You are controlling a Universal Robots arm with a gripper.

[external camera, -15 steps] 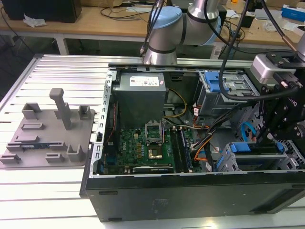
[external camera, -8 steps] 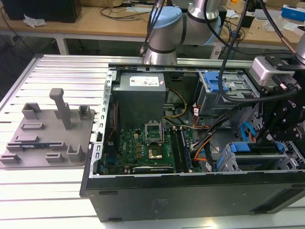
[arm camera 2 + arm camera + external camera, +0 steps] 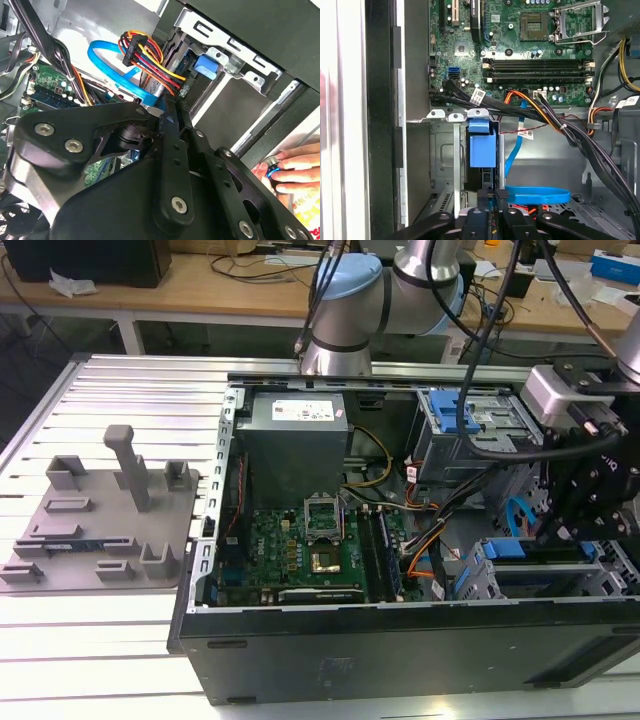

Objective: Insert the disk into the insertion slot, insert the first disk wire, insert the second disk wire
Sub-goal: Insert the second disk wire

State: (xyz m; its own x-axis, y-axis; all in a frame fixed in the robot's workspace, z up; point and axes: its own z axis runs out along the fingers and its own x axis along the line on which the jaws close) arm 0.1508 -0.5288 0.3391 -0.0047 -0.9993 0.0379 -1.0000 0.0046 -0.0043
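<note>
The disk sits inside the insertion slot (image 3: pixel 444 160), and its blue carrier tab (image 3: pixel 482 145) shows at the slot's mouth. In the exterior view the slot (image 3: pixel 478 578) lies at the case's front right corner, with the disk's blue frame (image 3: pixel 512 548) in it. My gripper (image 3: pixel 495 193) hangs right over the disk's end, its fingers (image 3: pixel 170 117) shut on the plug of a flat blue wire (image 3: pixel 535 195). That wire loops beside the gripper (image 3: pixel 566 502) in the exterior view. A multicoloured wire bundle with a black plug (image 3: pixel 134 52) hangs loose just past the fingers.
The open computer case (image 3: pixel 400 640) holds a motherboard (image 3: pixel 305 545), a power supply (image 3: pixel 295 420) and an upper grey cage with a blue latch (image 3: pixel 458 420). Black cable bundles (image 3: pixel 555 122) cross above the slot. A person's hand (image 3: pixel 292 167) rests outside the case. A grey fixture plate (image 3: pixel 100 520) lies at the exterior view's left.
</note>
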